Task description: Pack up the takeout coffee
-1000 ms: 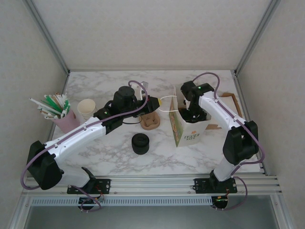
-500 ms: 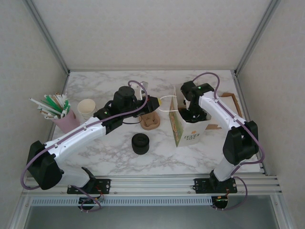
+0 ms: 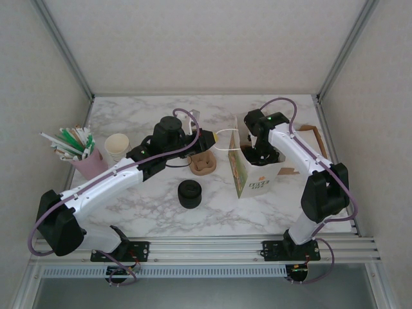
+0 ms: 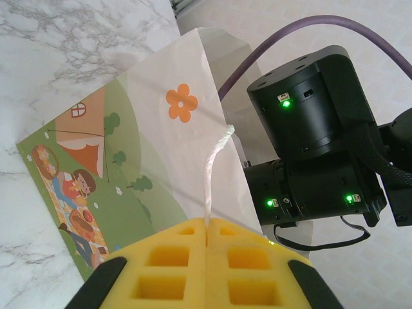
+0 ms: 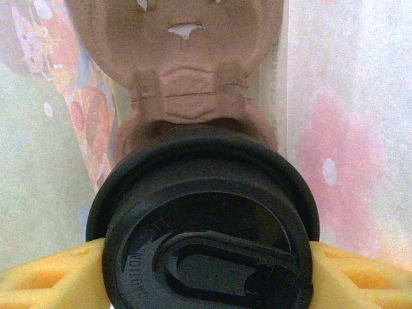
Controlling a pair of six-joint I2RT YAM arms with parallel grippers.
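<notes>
Barely anything has shifted in the last second; both arms sit as they did. Over at 3 o'clock on the tabletop (image 3: 148, 209) stands the picture-printed paper bag (image 4: 122, 154), and the left gripper (image 4: 206, 233) is pressed together on its white handle (image 4: 210, 167). Inside the bag, the right gripper (image 5: 206, 270) is clamped on the takeout coffee (image 5: 206, 212), black lid up, with a brown pulp tray (image 5: 183, 58) at the lid's 12 o'clock.
</notes>
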